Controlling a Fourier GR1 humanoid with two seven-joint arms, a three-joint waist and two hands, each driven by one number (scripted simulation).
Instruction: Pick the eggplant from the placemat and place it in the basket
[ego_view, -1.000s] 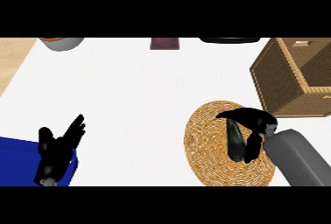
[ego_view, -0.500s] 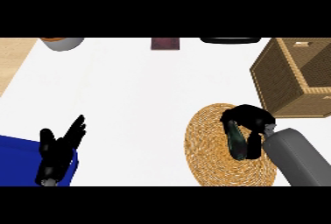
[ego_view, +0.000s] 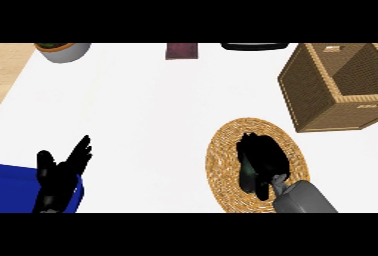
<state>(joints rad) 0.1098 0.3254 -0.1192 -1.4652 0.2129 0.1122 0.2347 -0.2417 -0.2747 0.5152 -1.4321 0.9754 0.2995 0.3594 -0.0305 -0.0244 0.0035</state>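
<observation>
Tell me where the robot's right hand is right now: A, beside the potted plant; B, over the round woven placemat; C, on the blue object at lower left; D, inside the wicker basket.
B: the right hand is over the round woven placemat, apart from the wicker basket.

Woven wicker basket (ego_view: 325, 95); straw placemat (ego_view: 221, 165)

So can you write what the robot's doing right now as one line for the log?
phase: grasping | right hand: curled on eggplant over placemat | left hand: open, resting lower left | basket: eggplant not in it
</observation>
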